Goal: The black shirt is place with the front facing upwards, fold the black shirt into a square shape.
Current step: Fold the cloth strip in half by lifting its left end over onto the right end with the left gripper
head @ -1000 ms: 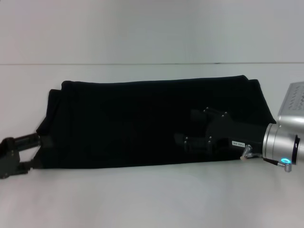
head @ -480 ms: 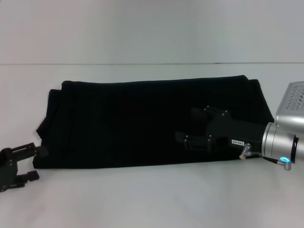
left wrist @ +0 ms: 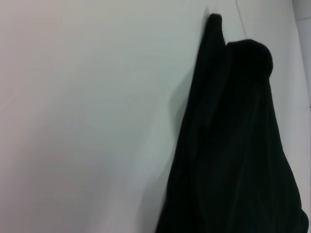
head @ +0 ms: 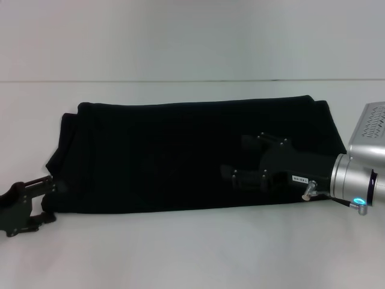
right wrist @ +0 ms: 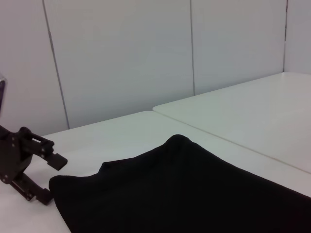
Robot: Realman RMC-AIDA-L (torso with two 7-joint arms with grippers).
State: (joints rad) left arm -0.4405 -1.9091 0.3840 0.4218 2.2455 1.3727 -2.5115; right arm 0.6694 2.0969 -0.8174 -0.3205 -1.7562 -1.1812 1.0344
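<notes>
The left hand (head: 47,198) sits at the near left corner of the shirt (head: 180,156), low on the tabletop (head: 192,253). Its two fingers (head: 43,183) stand apart, open, with their tips right at the shirt's left edge; whether any cloth lies between them cannot be told. In the right wrist view the same hand (right wrist: 48,177) shows at that corner of the shirt (right wrist: 194,194), fingers spread, the lower one just beside the cloth's edge.

The right hand (head: 231,159) lies over the right part of the shirt, reaching in from the right, its silver wrist (head: 355,183) past the cloth's right end. Its two fingers are parted, one farther back and one nearer, both over the black cloth; black on black, contact with the shirt cannot be told.

The shirt lies flat on the white tabletop as a long dark band running left to right, folded, with layered edges showing at its left end and at its far right corner. The left wrist view shows the shirt (left wrist: 233,145) end with rounded, stacked folds against the pale tabletop (left wrist: 87,121).
</notes>
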